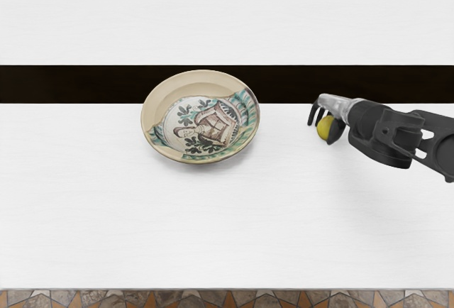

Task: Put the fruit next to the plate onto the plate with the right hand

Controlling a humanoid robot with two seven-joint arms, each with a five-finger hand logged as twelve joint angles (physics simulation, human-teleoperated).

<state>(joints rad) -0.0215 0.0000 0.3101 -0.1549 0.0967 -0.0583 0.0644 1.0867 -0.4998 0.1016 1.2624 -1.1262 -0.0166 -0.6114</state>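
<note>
Shallow round ceramic plate point(181, 86), cream wall, centre painted with a brown figure and green leaf motifs, sits flat on the white tabletop point(213, 230), its far rim overlapping the tabletop's far edge. Nothing lies in the plate. Small round yellow fruit point(324, 128) is well right of the plate, clear of its rim, about level with the plate's middle. Dark grey right hand point(332, 119), silver-grey across the knuckles, is on the fruit: fingers point(312, 115) curled down and around it, pointing toward the plate, only the plate-side part of the fruit showing between them. Reads as a closed grasp on the fruit. Cannot tell whether the fruit touches the tabletop or is lifted off it; the contact patch is hidden under the hand. Thumb is not distinguishable. Dark grey forearm point(408, 138) runs from the wrist away from the plate to the picture's right edge, sloping slightly toward the near side. A bare strip of tabletop separates the fingertips from the plate's right rim. Beyond the plate, a black band point(71, 84) spans the full width, then a second white surface point(213, 20) beyond that. On the near side of the plate, past the tabletop's front edge, a strip of patterned brown and grey floor tile point(213, 299) shows.
</note>
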